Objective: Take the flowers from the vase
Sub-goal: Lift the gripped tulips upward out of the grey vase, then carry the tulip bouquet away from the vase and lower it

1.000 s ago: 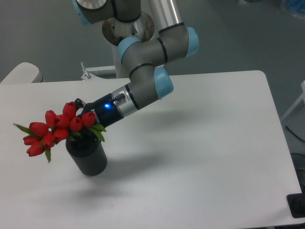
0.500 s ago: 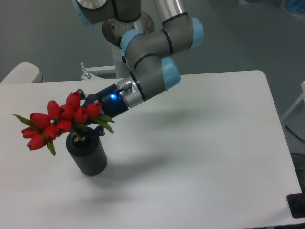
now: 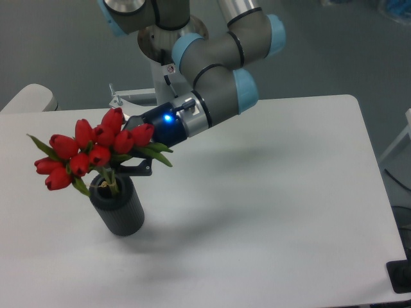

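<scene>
1. One arm, one bunch: my claw (image 3: 131, 144) reaches in from the right and is clamped on the flowers (image 3: 90, 151), its dark fingers (image 3: 138, 168) pressed against the stems just under the red buds.
2. I see the bunch held above the mouth of the vase (image 3: 118, 206), with the buds leaning out to the left and pointed green leaves sticking out on both sides.
3. A few thin green stems run down from the bunch into the vase's round opening; I cannot tell how deep their ends reach.
4. I note the vase standing upright on the white surface (image 3: 270, 212), near its front left part, dark grey with ribbed sides.
5. A blue light (image 3: 168, 118) glows on the dark wrist section behind the claw.
6. Grey arm links with pale blue joint caps (image 3: 247, 93) rise behind, toward the mount at the surface's far edge.
</scene>
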Controlling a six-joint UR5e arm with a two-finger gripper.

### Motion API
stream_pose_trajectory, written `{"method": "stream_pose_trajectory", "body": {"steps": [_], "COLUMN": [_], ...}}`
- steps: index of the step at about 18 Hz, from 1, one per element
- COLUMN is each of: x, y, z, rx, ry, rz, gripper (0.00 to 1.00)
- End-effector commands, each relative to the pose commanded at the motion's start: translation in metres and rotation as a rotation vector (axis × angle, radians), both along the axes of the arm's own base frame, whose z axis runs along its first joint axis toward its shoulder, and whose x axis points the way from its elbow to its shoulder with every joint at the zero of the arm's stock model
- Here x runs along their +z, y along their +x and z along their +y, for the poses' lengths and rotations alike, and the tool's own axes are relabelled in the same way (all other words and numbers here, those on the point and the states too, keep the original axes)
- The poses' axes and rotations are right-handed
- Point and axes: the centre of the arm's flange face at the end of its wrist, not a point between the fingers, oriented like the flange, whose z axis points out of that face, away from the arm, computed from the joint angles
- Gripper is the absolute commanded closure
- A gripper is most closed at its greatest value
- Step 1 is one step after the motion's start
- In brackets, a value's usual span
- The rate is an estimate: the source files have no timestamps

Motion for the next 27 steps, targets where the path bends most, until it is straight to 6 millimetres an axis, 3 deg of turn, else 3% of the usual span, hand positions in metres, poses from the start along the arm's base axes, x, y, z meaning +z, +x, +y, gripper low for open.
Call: {"method": "stream_pose_trajectory", "body": {"steps": [5,10,16,20,27], "x": [0.034,0.068,0.077,0.074,0.074], "y": [-0.018,-0.048,-0.069,-0.097,-0.140], "z": [0.002,0.000,-0.008,-0.011,-0.024], "rx": [0.018,0.042,0.069,0.105,0.254], "ry": [-0.044,-0.065,-0.085,-0.083,-0.226], "rz": [-0.061,-0.142,-0.185,-0.155,0.036], "gripper": [0.86,0.86,0.86,0.86,0.86]}}
